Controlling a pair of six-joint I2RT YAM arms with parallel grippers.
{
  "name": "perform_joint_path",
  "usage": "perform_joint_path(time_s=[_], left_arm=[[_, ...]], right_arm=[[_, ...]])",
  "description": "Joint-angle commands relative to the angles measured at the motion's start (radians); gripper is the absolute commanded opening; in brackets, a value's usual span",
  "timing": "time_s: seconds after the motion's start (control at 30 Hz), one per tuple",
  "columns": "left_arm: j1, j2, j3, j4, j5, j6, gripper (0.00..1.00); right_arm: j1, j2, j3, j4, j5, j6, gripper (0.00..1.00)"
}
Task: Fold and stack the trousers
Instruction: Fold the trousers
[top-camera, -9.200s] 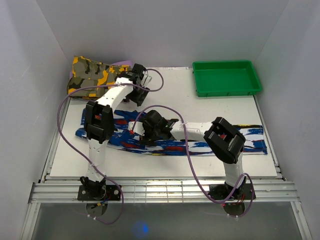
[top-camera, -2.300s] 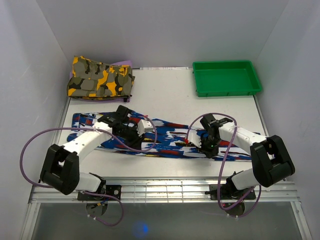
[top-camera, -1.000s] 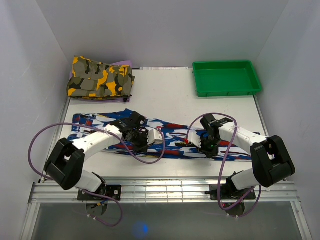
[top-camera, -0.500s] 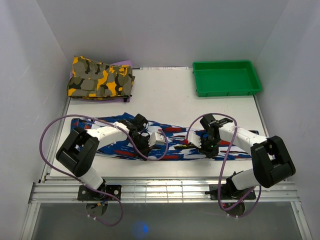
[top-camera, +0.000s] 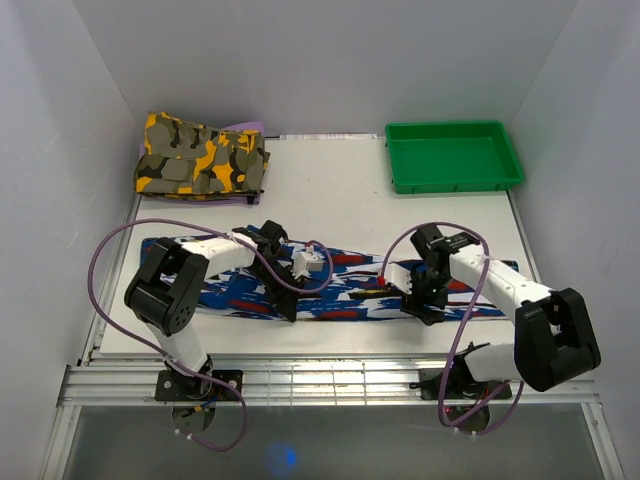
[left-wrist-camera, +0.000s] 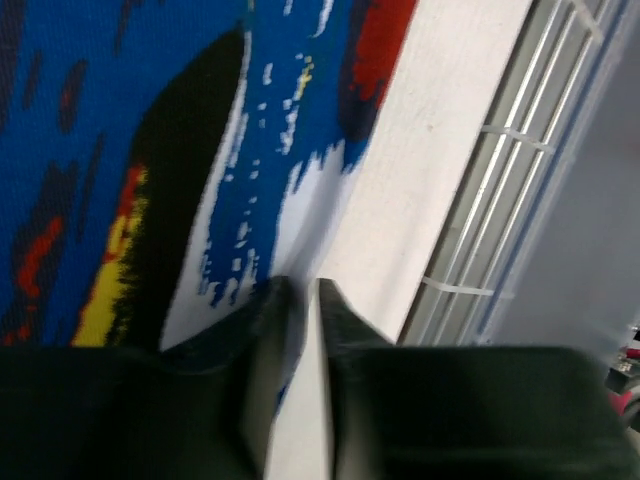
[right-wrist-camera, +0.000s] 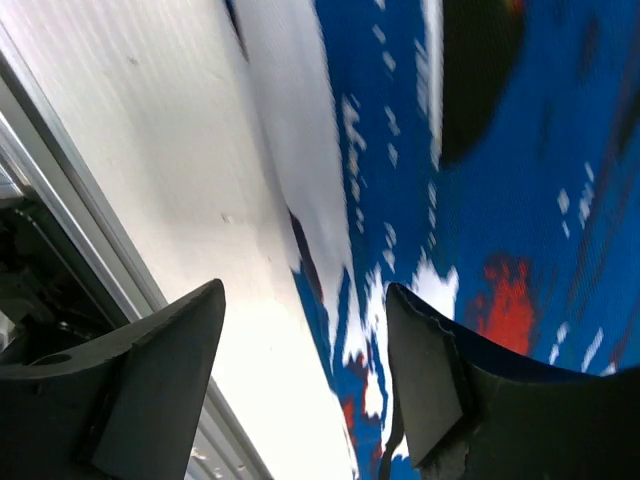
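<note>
Since the earliest view the left arm (top-camera: 215, 250) has come down from the camouflage garment (top-camera: 200, 158) at the upper left, and within the last second both sets of jaws have begun to part. On the worktop (top-camera: 340, 195) the trousers (top-camera: 345, 285) lie as one long band across the lower middle of the top view. This looks like the release after a lengthwise fold. It would go best by finishing the opening first, then rising straight up, so no hem drags and the fold stays flat. The right arm (top-camera: 500, 285) reaches in from the lower right. Its jaws are spread wide, low over the band's near edge, with nothing between them. The left jaws stand only a slit apart at that same edge, left of centre; whether cloth sits in the slit I cannot tell
</note>
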Motion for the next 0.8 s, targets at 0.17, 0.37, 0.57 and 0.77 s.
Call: perform_joint_path(time_s=[0.17,0.37,0.57,0.77], left_arm=[[0.018,-0.154,0.141,-0.127,-0.054,0.082,0.59],[0.026,-0.217,0.279,-0.141,-0.060,-0.055,0.61],[0.116,-0.099,0.216,-0.032,-0.277,-0.247,0.62],[0.345,0.097,0.264,0.048,-0.371,-0.396,0.61]], right_arm=[[-0.329,-0.027,0.156,-0.164,-0.058,-0.068,0.70],[-0.573,0.106,0.226,-0.158,-0.059,0.025,0.60],[-0.689,0.283,0.246,-0.028,0.045,0.165,0.60],[-0.799,0.429,0.201,0.127,0.287,0.110,0.61]])
